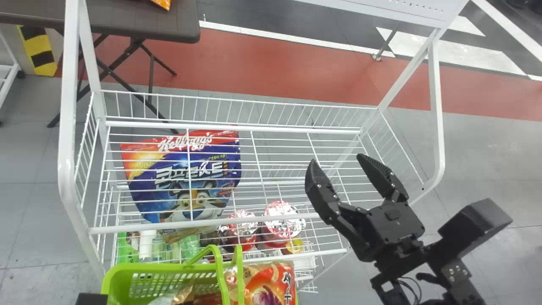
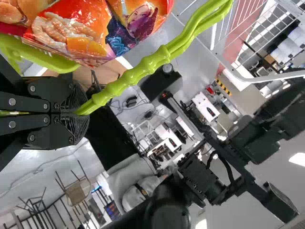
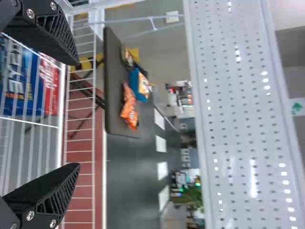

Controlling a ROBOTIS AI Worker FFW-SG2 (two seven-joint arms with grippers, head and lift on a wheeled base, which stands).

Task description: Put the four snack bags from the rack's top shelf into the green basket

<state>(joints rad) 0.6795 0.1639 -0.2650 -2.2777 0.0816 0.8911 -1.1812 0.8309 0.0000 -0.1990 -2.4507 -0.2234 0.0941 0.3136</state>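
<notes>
Over the right part of the rack's top shelf [image 1: 275, 156], my right gripper [image 1: 336, 160] is held open with nothing between its fingers. The right wrist view shows this gripper [image 3: 78, 114] with its two black fingers wide apart. The green basket [image 1: 116, 279] is at the front of the rack, low in the head view; a red-orange snack bag [image 1: 271, 284] and a partly hidden brownish bag [image 1: 184, 294] are in it. In the left wrist view my left gripper [image 2: 76, 114] is shut on the basket's green handle [image 2: 143, 67], beside a red-orange snack bag [image 2: 90, 28].
Beneath the top shelf's wires lie a large blue and red bag [image 1: 190, 182], foil-topped tubs [image 1: 281, 220] and bottles [image 1: 148, 243]. White posts [image 1: 67, 127] frame the rack. Behind it, a dark table [image 3: 114, 86] carries several snack packs [image 3: 128, 107]. A perforated white panel [image 3: 243, 114] crosses the rack's top.
</notes>
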